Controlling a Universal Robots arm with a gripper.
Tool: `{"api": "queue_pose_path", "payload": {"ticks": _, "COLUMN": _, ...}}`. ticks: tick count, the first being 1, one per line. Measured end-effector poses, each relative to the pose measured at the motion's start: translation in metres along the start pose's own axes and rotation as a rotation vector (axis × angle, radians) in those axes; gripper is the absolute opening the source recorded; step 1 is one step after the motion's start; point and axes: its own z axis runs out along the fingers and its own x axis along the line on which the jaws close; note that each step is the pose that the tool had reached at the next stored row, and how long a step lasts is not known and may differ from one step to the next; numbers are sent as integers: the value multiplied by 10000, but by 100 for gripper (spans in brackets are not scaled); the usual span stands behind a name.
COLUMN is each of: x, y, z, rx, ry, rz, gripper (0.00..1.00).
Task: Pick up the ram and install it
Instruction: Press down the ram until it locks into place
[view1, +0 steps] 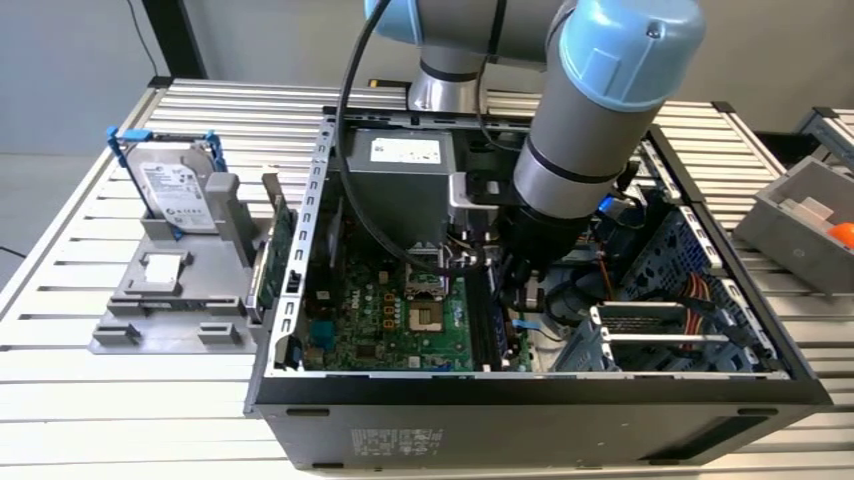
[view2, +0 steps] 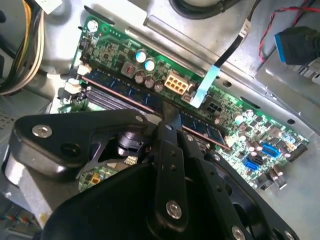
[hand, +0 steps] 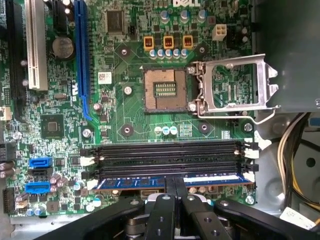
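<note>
The ram (hand: 130, 182) is a long dark blue stick with black chips. It stands on edge in the memory slot nearest my gripper (hand: 175, 186), at the edge of the green motherboard (hand: 125, 120). In the second wrist view the ram (view2: 125, 90) runs slantwise across the board, and my gripper (view2: 172, 119) sits over its middle. The black fingers are closed together on the stick's top edge. In the exterior view my gripper (view1: 505, 285) reaches down inside the open computer case (view1: 534, 385).
Three more black memory slots (hand: 165, 155) lie beside the ram, then the CPU socket (hand: 161, 90) with its metal frame. The power supply (view1: 400, 170) and cables crowd the arm. Outside the case, a hard drive (view1: 176, 190) and green card (view1: 274, 250) stand on a grey holder (view1: 167, 300).
</note>
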Motion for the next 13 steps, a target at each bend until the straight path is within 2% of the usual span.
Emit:
{"api": "queue_pose_path", "payload": {"ticks": 2, "x": 0, "y": 5, "z": -100, "rx": -6, "ry": 23, "rz": 1, "gripper": 0}}
{"api": "queue_pose_path", "payload": {"ticks": 11, "x": -14, "y": 20, "z": -508, "rx": -11, "ry": 24, "rz": 0, "gripper": 0}}
{"api": "queue_pose_path", "payload": {"ticks": 12, "x": -15, "y": 21, "z": -542, "rx": -27, "ry": 25, "rz": -1, "gripper": 0}}
{"api": "queue_pose_path", "payload": {"ticks": 13, "x": -15, "y": 21, "z": -544, "rx": -33, "ry": 27, "rz": 0, "gripper": 0}}
